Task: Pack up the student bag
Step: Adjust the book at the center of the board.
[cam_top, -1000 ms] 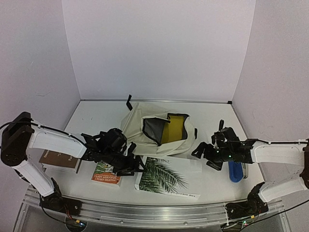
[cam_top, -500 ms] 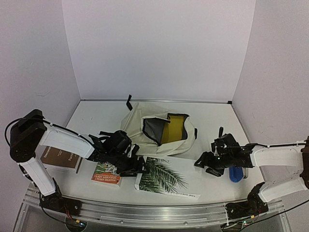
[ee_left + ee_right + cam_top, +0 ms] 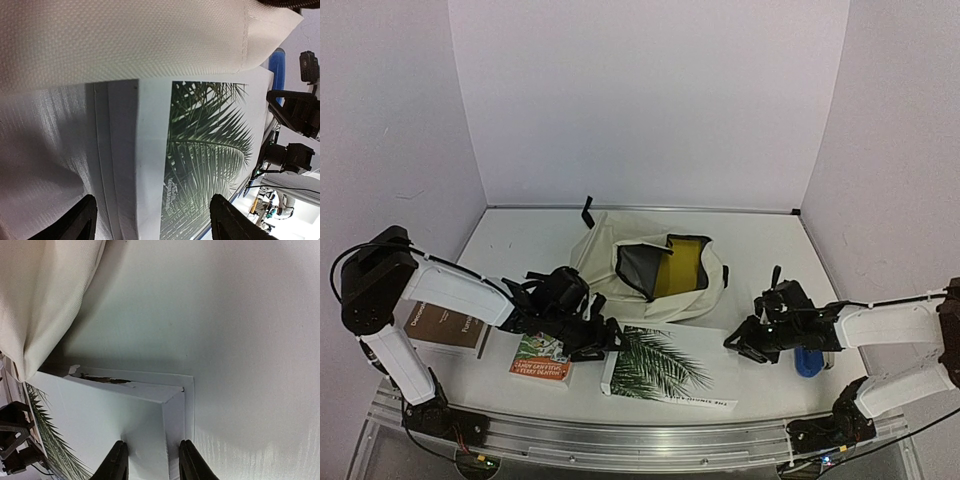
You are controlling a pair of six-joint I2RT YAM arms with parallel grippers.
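The student bag [image 3: 610, 262] is a cream canvas backpack lying mid-table, its mouth open on dark lining and something yellow inside. In front of it lies a white book with a palm-leaf cover [image 3: 660, 365]. My left gripper [image 3: 605, 340] is at the book's left edge, open, its fingers wide either side of the spine [image 3: 125, 165] and the bag's canvas [image 3: 125, 40] just beyond. My right gripper [image 3: 735, 340] is at the book's right corner. There the fingers [image 3: 119, 462] pinch the book's edge [image 3: 172, 430], one over the cover and one beside the outer side.
An orange paperback [image 3: 542, 358] lies left of the palm book, and a brown book [image 3: 445, 328] sits further left under the left arm. A blue object [image 3: 807, 360] rests by the right arm. Walls enclose the table on three sides.
My right gripper has gone from wide open to narrow and has come down onto the book's right corner. The left gripper is still at the book's spine.
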